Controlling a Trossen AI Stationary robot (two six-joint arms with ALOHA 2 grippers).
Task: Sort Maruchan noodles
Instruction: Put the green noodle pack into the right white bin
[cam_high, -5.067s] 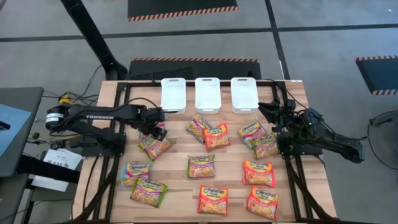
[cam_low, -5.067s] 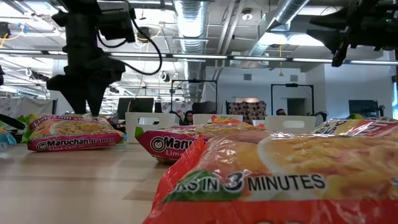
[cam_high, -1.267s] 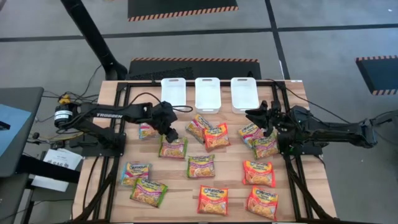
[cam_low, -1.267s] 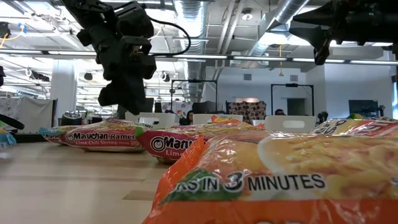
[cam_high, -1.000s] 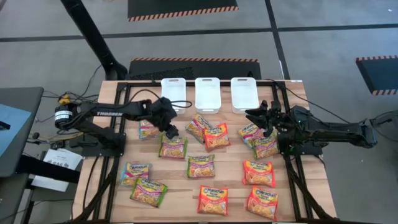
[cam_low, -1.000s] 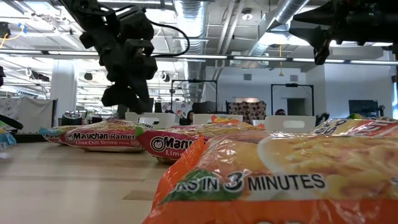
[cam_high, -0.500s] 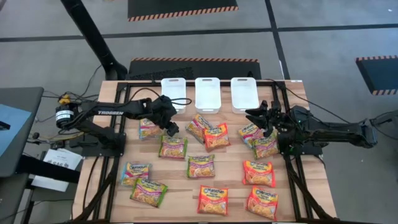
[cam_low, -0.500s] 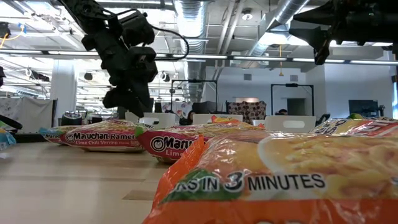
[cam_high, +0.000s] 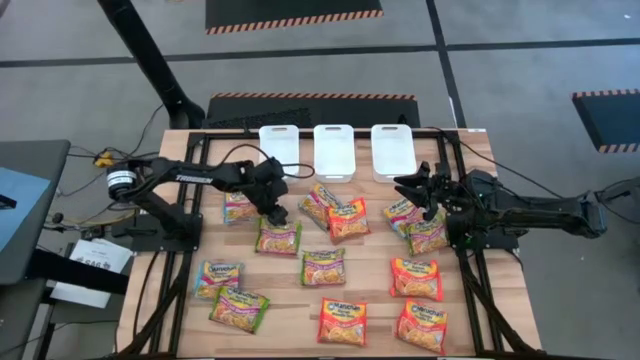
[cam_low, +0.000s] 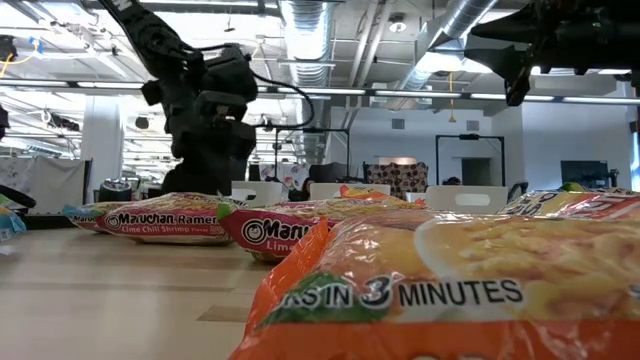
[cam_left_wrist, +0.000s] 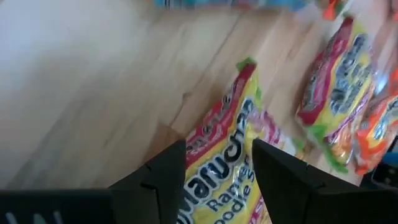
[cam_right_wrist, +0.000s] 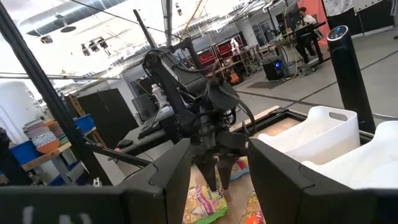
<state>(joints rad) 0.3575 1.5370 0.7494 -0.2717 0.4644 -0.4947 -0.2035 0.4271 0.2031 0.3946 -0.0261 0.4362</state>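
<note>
Trays: three white trays (cam_high: 334, 150) at twelve o'clock, nothing visible inside.
Noodle packets: twelve packets (cam_high: 324, 266) scattered flat on the wooden table (cam_high: 375, 300).
Left gripper (cam_high: 275, 212): fingers apart, above a green-yellow packet (cam_high: 279, 236).
Right gripper (cam_high: 405, 187): fingers apart, empty, raised at two o'clock.

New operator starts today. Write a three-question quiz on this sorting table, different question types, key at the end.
1. True or false: the three white trays at the table's far edge hold noodle packets.
2. Which end effector hangs over a lime-green packet? A) left end effector B) right end effector C) neither
3. Fill in: in the left wrist view, the fingers stand ____, with the packet's Maruchan lettering between them.

Key: 1. False, all three are empty. 2. A; the right one waits raised near the right-hand tray. 3. Open.
</note>
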